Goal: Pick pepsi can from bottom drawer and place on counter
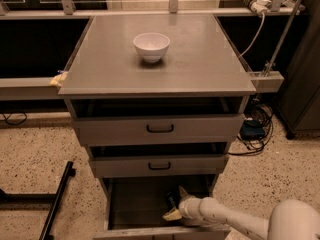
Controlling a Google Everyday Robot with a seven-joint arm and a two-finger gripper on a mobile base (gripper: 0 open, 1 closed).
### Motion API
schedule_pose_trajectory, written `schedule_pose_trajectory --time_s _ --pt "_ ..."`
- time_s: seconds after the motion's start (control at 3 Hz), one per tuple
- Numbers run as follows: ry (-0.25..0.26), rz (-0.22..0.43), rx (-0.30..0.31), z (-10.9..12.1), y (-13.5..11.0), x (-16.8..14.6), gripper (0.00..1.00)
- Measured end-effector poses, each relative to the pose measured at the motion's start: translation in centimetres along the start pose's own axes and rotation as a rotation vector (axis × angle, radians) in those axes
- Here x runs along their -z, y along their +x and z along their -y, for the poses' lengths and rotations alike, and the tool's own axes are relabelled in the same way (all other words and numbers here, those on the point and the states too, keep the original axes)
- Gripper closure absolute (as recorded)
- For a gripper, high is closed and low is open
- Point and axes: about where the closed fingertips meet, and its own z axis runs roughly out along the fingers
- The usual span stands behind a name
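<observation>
The bottom drawer (135,204) is pulled out under two shallower drawers with black handles. My gripper (175,203) reaches into it from the lower right, at the drawer's right side. Its pale fingers (171,215) are spread open. A small dark object, seemingly the pepsi can (172,199), sits between them; its lettering cannot be made out. The counter (200,59) is the flat grey top of the cabinet above.
A white bowl (151,46) stands on the counter towards the back middle. The two upper drawers (160,129) are slightly open and overhang the bottom drawer. A black bar (57,199) lies on the floor at left; cables (255,129) lie at right.
</observation>
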Motion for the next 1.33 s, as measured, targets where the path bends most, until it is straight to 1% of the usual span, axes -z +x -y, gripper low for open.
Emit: schedule_pose_trajectory --time_s 0.67,1.0,1.33 --pt "0.011 -0.064 -0.027 0.5 3.5 -1.1 0.12" --pt "0.02 -0.092 -0.037 0.7 4.8 -1.6 0.15" --pt "0.019 -0.101 -0.045 0.9 5.5 -2.1 0.33"
